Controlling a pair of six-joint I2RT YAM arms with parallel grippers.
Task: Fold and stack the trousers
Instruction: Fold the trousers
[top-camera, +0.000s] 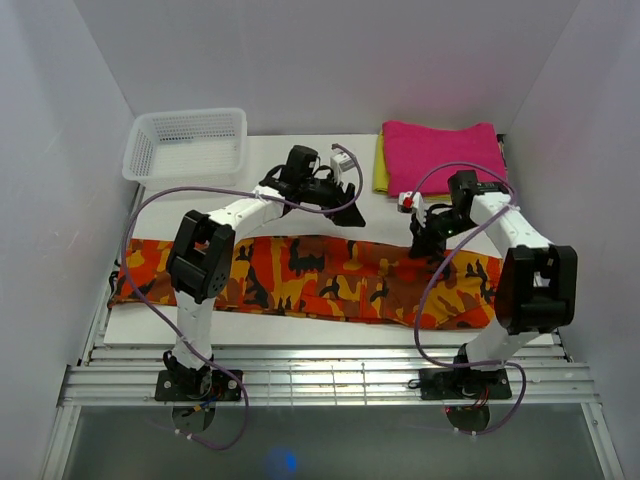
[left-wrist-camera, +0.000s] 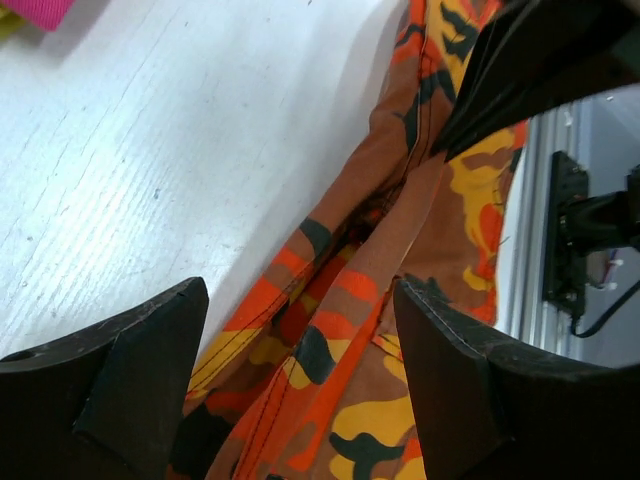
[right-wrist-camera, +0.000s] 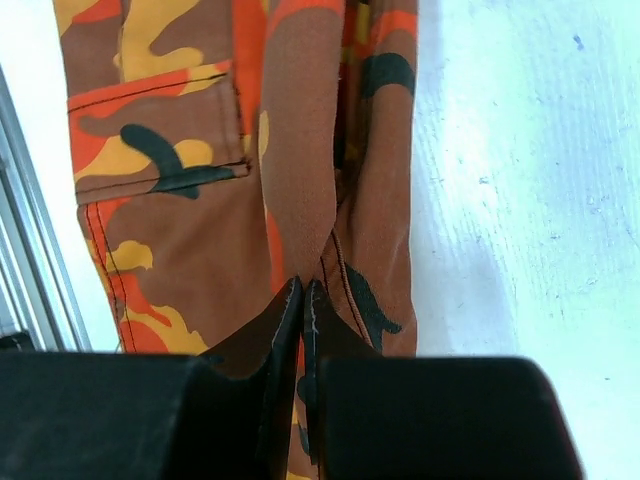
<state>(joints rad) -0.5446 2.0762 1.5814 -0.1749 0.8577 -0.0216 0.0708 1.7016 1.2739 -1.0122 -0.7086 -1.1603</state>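
Note:
The camouflage trousers (top-camera: 320, 275) lie stretched left to right across the white table, in orange, red, yellow and black patches. My left gripper (top-camera: 345, 212) hovers over their far edge near the middle. In the left wrist view it (left-wrist-camera: 298, 300) stands open, its fingers wide apart with the trousers (left-wrist-camera: 350, 340) below and between them. My right gripper (top-camera: 425, 245) is down on the cloth's far edge at the right end. The right wrist view shows it (right-wrist-camera: 303, 285) shut on a pinched ridge of the trousers (right-wrist-camera: 180, 200).
A white mesh basket (top-camera: 187, 145) stands at the back left. A folded magenta-pink cloth (top-camera: 440, 155) lies at the back right on top of a yellow cloth (top-camera: 381, 165). White walls close in the table on three sides. Metal rails (top-camera: 320, 375) run along the near edge.

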